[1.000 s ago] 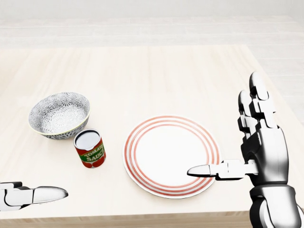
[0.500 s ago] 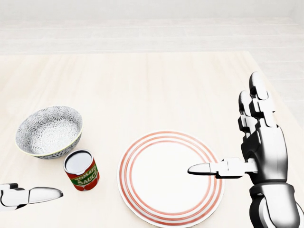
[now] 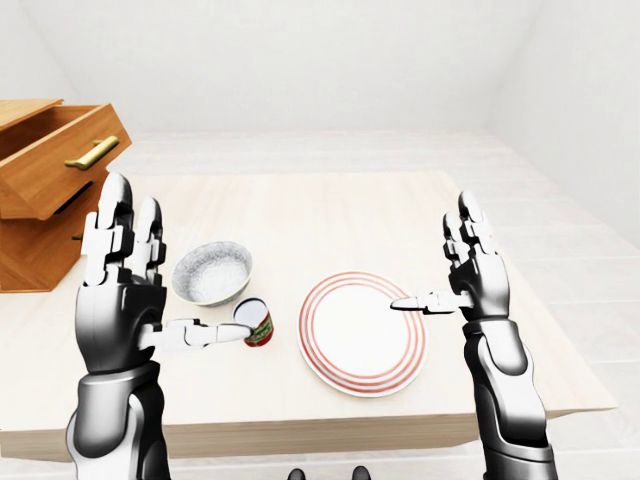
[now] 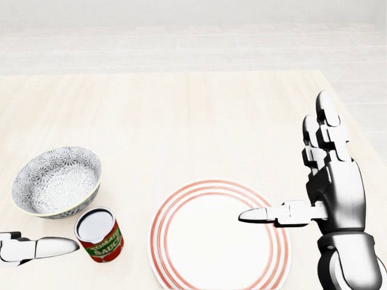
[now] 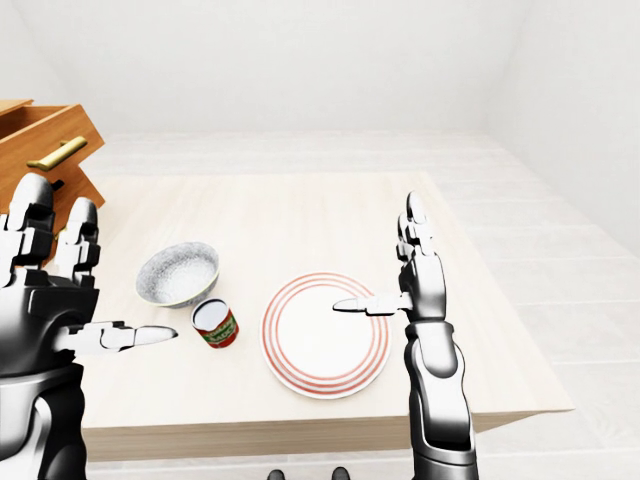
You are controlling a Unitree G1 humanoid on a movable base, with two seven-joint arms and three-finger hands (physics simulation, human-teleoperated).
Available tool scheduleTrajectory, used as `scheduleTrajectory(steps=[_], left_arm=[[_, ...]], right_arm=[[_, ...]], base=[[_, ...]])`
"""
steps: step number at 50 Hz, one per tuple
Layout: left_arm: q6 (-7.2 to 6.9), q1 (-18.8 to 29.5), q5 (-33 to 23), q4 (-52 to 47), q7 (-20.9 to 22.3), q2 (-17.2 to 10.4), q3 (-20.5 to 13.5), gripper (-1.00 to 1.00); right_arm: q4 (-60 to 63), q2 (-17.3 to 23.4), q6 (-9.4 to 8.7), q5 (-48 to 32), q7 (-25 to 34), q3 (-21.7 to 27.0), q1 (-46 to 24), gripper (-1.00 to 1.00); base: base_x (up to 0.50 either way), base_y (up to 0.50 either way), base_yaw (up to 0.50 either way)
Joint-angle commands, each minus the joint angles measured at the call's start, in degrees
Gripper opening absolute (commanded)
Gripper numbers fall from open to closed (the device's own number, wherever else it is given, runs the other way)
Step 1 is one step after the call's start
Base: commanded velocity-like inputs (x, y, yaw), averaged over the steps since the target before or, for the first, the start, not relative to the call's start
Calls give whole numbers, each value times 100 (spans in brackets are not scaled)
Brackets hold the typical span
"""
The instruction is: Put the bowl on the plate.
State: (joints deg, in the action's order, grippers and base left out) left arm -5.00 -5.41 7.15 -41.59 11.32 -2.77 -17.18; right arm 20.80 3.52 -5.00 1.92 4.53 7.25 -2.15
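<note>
The bowl (image 4: 55, 181), grey-and-white patterned and standing upright, sits on the pale wooden table (image 4: 181, 115) at the left of the head view, a little below the middle. Just beside it, toward the lower right, stands a tomato sauce can (image 4: 98, 234); I cannot tell whether the two touch. The plate (image 4: 199, 241), white with red rings, lies at the bottom centre of that view, to the right of the can and apart from the bowl.

The left hand (image 3: 120, 315) is raised at the lower left of the left-eye view with its fingers spread straight up and its thumb stuck out sideways toward the right; it grips nothing. In the head view only that thumb shows, at the bottom left corner, with its tip near the can's left side and the bowl above it, apart from it. In the left-eye view the bowl appears just right of the upright fingers.

The right hand (image 4: 338, 193) stands the same way at the right edge of the head view: fingers up, wide open and holding nothing, thumb pointing left across the plate's right rim. The bowl is well apart from it, with the plate and the can between.

A wooden drawer cabinet (image 3: 45, 170) with a brass handle (image 3: 92, 153) stands at the upper left of the left-eye view, one drawer pulled out.
</note>
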Motion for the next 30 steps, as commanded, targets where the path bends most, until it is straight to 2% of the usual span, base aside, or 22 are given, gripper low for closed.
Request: scheduleTrajectory(steps=[1, 23, 27, 30], left_arm=[[0, 42, 2, -79, -1, -18, -41, 100], [0, 48, -40, 44, 54, -32, 1, 100], [0, 92, -178, 119, -59, -22, 62, 100], [0, 190, -100, 128, -115, -31, -40, 100]], right_arm=[[64, -4, 0, -11, -1, 17, 8, 100], [-22, 2, 0, -27, 37, 17, 21, 100], [-52, 5, 0, -13, 52, 32, 23, 100], [-62, 2, 0, -17, 50, 30, 25, 100]], base=[[0, 0, 0], [0, 0, 0], [0, 0, 0], [0, 0, 0]])
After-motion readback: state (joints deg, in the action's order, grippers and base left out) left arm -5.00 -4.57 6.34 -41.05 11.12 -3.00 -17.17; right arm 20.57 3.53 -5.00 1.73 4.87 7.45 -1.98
